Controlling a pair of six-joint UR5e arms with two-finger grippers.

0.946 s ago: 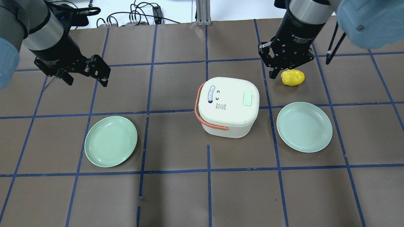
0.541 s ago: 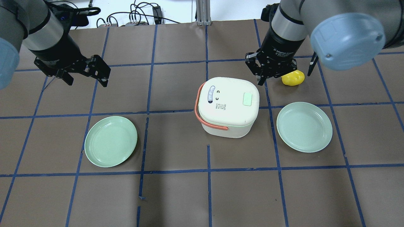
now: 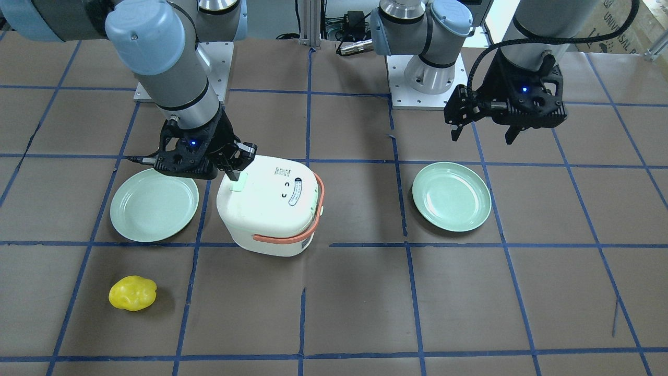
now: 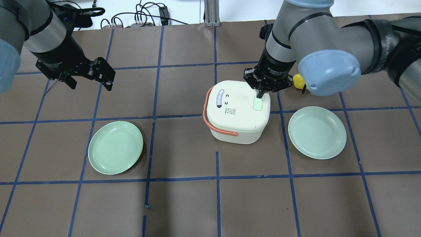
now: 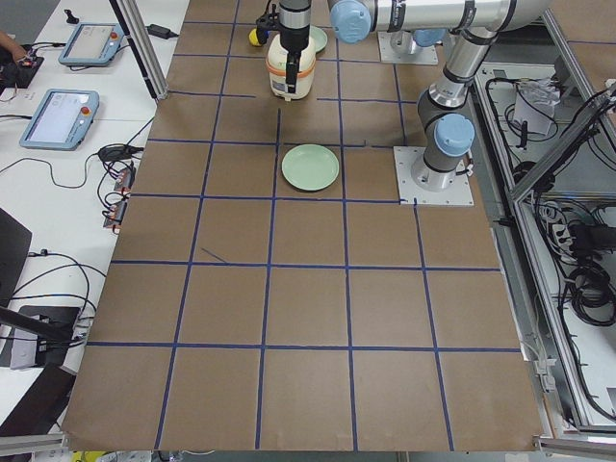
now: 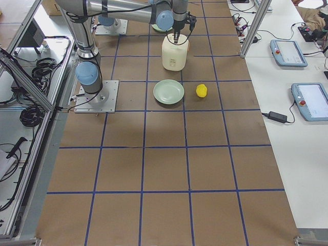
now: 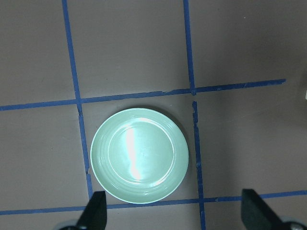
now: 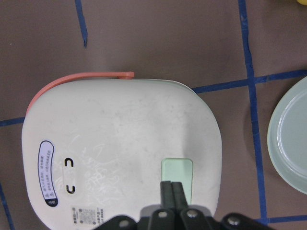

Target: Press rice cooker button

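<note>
As wrist reveals, closed pincer (image 8: 171,185) at button (image 8: 178,169)

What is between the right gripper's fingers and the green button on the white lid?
Nothing. In the right wrist view the right gripper, fingers shut, has its tips over the edge of the button; whether they touch is unclear.
</note>
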